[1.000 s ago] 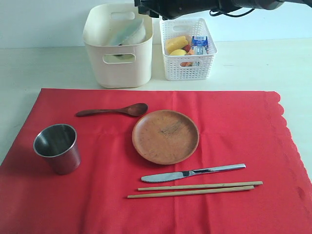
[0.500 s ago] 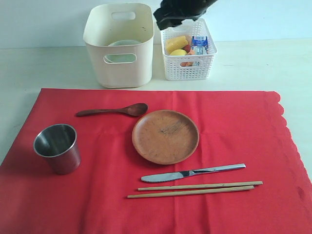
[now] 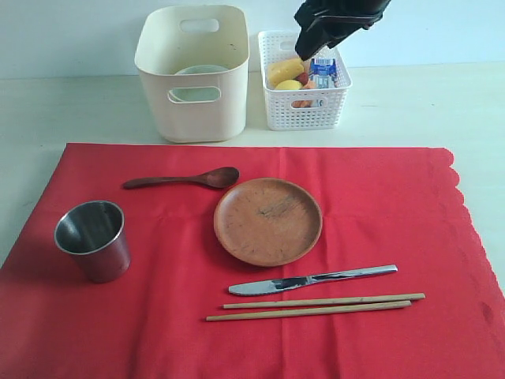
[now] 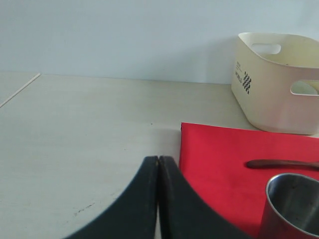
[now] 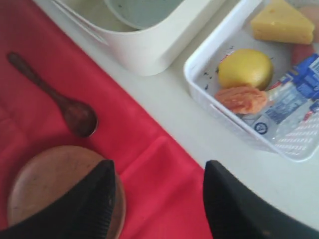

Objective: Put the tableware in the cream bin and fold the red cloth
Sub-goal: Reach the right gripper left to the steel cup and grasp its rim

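Note:
The red cloth (image 3: 379, 205) lies flat on the table. On it are a steel cup (image 3: 93, 239), a dark wooden spoon (image 3: 185, 179), a round brown plate (image 3: 268, 220), a metal knife (image 3: 316, 279) and a pair of chopsticks (image 3: 316, 306). The pale bowl (image 3: 201, 71) sits inside the cream bin (image 3: 193, 79). My right gripper (image 3: 309, 43) hangs open and empty high above the white basket; in its wrist view the gripper (image 5: 159, 172) frames the cloth's edge beside the plate (image 5: 50, 179). My left gripper (image 4: 158, 159) is shut, high over the table by the cloth's corner (image 4: 219, 154), near the cup (image 4: 294, 204).
A white lattice basket (image 3: 272, 99) right of the bin holds yellow and orange food pieces and a blue-white milk carton (image 3: 322, 69). Pale table (image 3: 410, 103) surrounds the cloth. A wall rises close behind bin and basket.
A second ago the bowl stood tilted at the bin's rim under the right gripper; now it lies inside. The right gripper has moved right, from over the bin to over the basket.

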